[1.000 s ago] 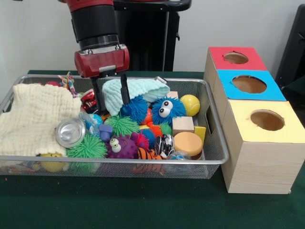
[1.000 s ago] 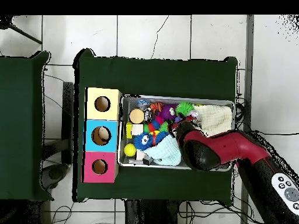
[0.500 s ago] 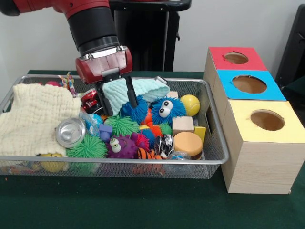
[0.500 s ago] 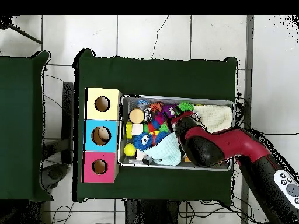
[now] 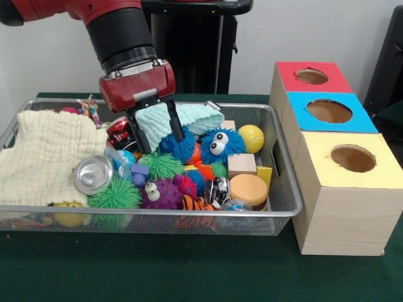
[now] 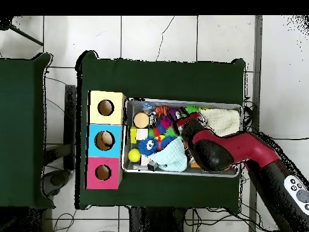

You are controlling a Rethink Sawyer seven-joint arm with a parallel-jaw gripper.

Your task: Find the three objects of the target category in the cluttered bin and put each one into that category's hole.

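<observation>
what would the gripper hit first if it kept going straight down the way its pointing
Probably the green spiky ball lying just under the open gripper, with the blue fuzzy toy beside its right-hand finger; depth is hard to judge.

Dark green table [image 5: 189,270] carries two things directly: wire mesh bin [image 5: 286,204], under gripper [image 5: 158,138], and a wooden box [image 5: 343,217] with red, blue and yellow holed tops, just beside the bin, well off from the gripper
</observation>
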